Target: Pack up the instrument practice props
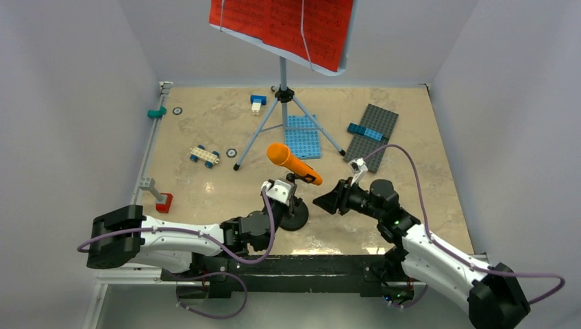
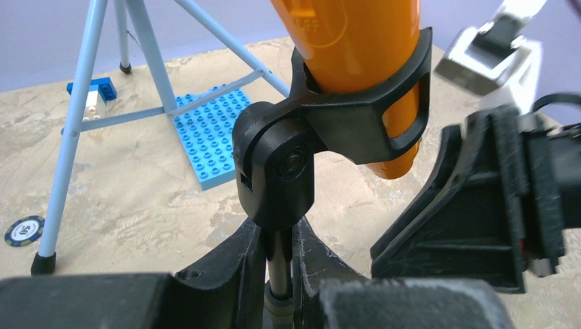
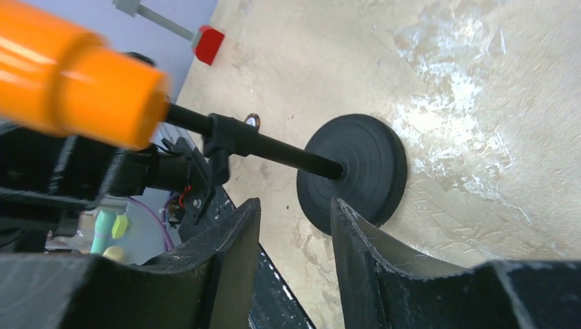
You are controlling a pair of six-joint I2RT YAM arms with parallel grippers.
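Top view: your left gripper [image 1: 290,203] clamps mic stand [image 1: 294,218] at near edge, centre, likely steadying it. Orange microphone [image 1: 293,163] sits clipped above. Right gripper [image 1: 323,202] hovers just beside, probably lining up on mic. Music stand [image 1: 282,82] with red pages [image 1: 281,24] at far edge, untouched.
Left wrist: jaws pinched on thin pole [image 2: 277,264]. Chip [image 2: 24,231] reads "50"; mic embossing maybe "OFF".
Right wrist: jaws apart, empty, facing round base [image 3: 356,171].

The left arm [image 1: 179,240] and right arm [image 1: 433,252] wore white shells between black joint housings, each ending near the base in a bulky black block [image 1: 113,236]. A purple cable [image 1: 413,179] looped loosely along each arm. The fingers [image 3: 220,264] were matte black, thick and wedge-shaped, and a small white camera housing [image 1: 277,192] sat at each wrist
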